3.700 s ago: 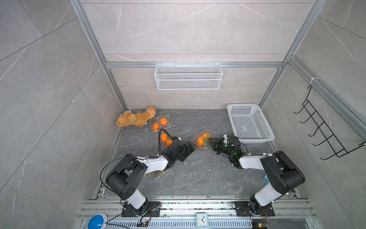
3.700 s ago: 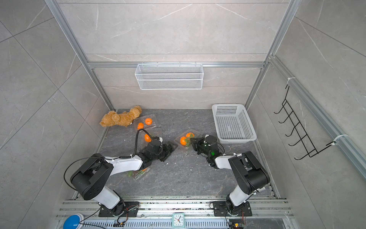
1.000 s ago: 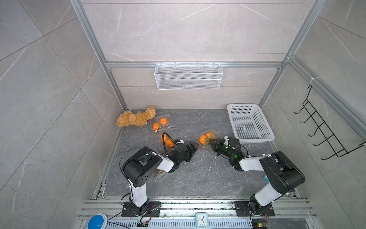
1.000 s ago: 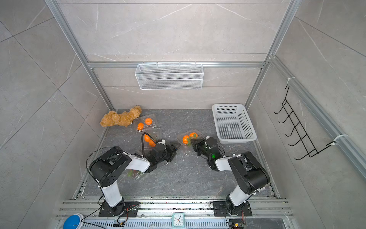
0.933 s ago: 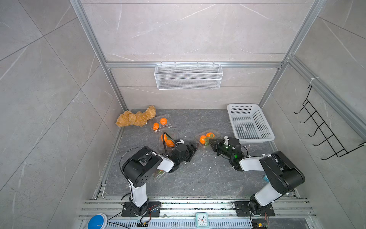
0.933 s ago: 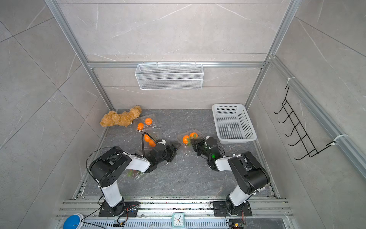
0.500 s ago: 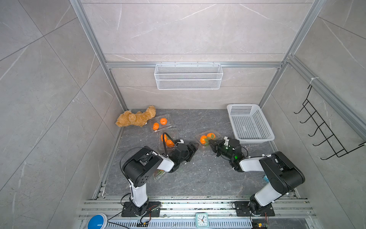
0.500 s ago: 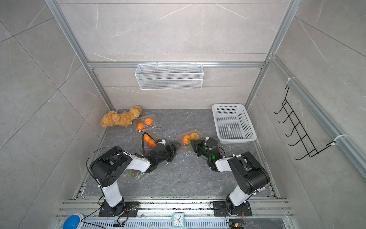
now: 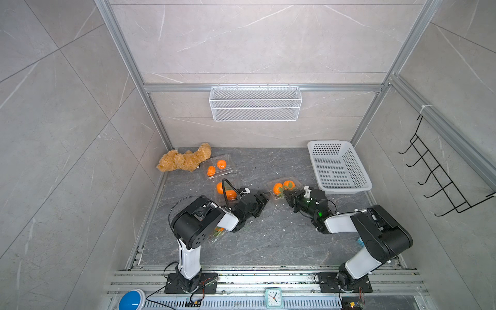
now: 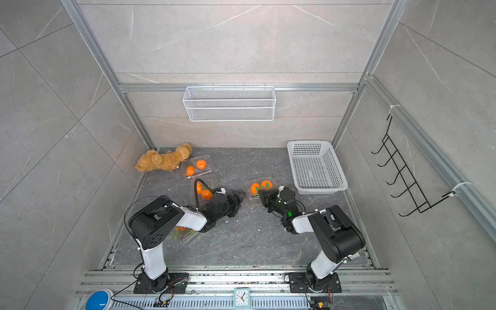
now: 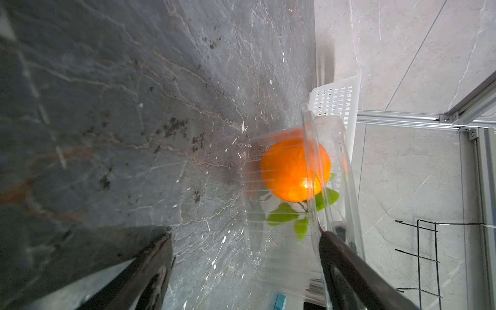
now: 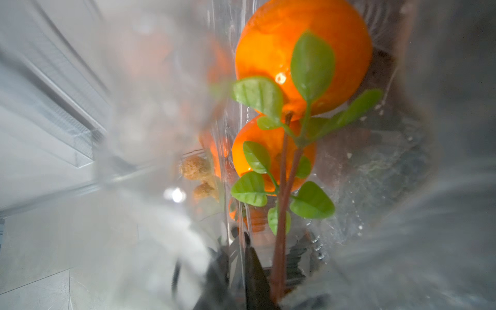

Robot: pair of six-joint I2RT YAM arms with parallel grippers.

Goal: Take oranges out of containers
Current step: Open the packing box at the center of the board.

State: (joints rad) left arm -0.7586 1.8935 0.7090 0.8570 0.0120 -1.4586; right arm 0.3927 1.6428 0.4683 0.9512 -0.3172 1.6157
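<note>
Out on the grey floor (image 9: 271, 241) sits the clear clamshell (image 9: 269, 185). The left gripper (image 9: 265, 198) gapes wide just beside it, gripping nothing. The right gripper (image 9: 287, 193) is pinched nearly closed on its near edge, with two leafy oranges (image 9: 278, 188) inside.

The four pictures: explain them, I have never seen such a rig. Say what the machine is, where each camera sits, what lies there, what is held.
Two robot arms stand on a rail at the near edge. Both top views look down on the whole cell; each wrist view comes from a camera on one arm. On the dark floor lie a teddy bear, a white basket and clear containers with oranges inside. The right end effector is shut on the thin edge of one container holding two leafy oranges. The left end effector is open beside it, gripping nothing.
</note>
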